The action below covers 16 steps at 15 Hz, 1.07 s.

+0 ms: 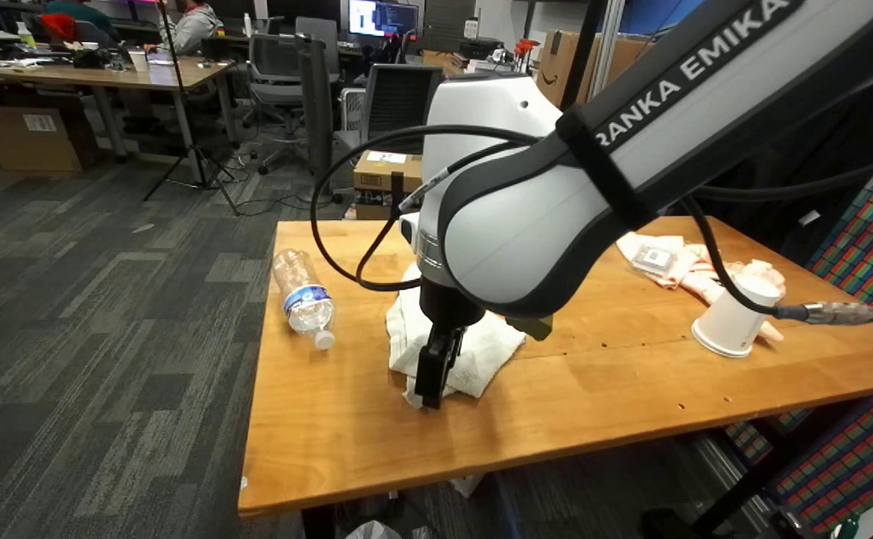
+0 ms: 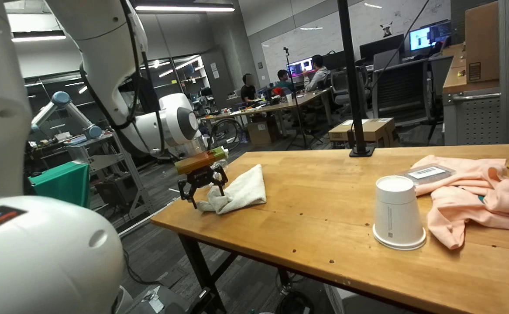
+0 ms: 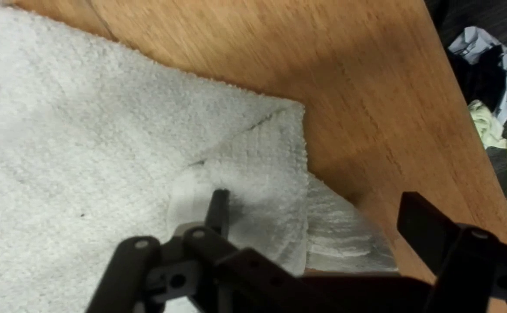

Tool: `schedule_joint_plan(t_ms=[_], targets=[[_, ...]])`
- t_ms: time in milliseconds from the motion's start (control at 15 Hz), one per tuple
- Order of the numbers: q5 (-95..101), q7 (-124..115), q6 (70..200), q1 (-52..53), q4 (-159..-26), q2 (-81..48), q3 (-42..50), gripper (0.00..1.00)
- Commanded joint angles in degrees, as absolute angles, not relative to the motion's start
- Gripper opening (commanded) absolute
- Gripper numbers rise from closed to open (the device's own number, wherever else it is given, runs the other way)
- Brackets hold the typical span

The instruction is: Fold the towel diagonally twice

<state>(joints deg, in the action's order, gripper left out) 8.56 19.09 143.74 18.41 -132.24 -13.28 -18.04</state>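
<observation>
Nearest us: white robot arm (image 1: 541,232), lettering we read as "RANKA EMIKA", start of it cut off by a black strap (image 1: 607,174). Next, tool (image 3: 313,199): jaws spread wide, nothing gripped. In the wrist view we see one finger above the towel (image 3: 105,152), the other past its edge over the bench (image 3: 358,87); whether the tips touch, can't tell.

Towel sits under the tool near the bench's edge: plain white, nubby surface, folded on itself, lower layer sticking out past the top one, crease running in from one corner, small dark speck on top.

White cup (image 2: 397,213) upside down, rim on bench, just beside a crumpled pink cloth (image 2: 459,209); print on its side too small for us, and we can't see under it. Clear plastic bottle (image 1: 303,298) lying on its side, white cap on, blue label we can't read, see-through body. On the pink cloth, flat clear case (image 2: 431,172), white barcode label, contents unclear to us.

Beyond the bench: brown carton (image 1: 375,178), white label on top, inside not visible. Also back there, taller carton (image 1: 556,67) with Amazon's smile arrow. Farthest, back bench (image 1: 99,76) with another white cup (image 1: 138,61); we also note a labelled box (image 1: 36,138) beneath that bench.
</observation>
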Motion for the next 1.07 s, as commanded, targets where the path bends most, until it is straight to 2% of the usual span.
schedule_joint_plan(t_ms=[0, 1000], targets=[[5.6, 21.5, 144.7, 16.9, -132.9, -13.2, -19.5, 1.00], [6.0, 19.4, 144.8, 18.4, -136.3, -8.8, -21.4, 1.00]])
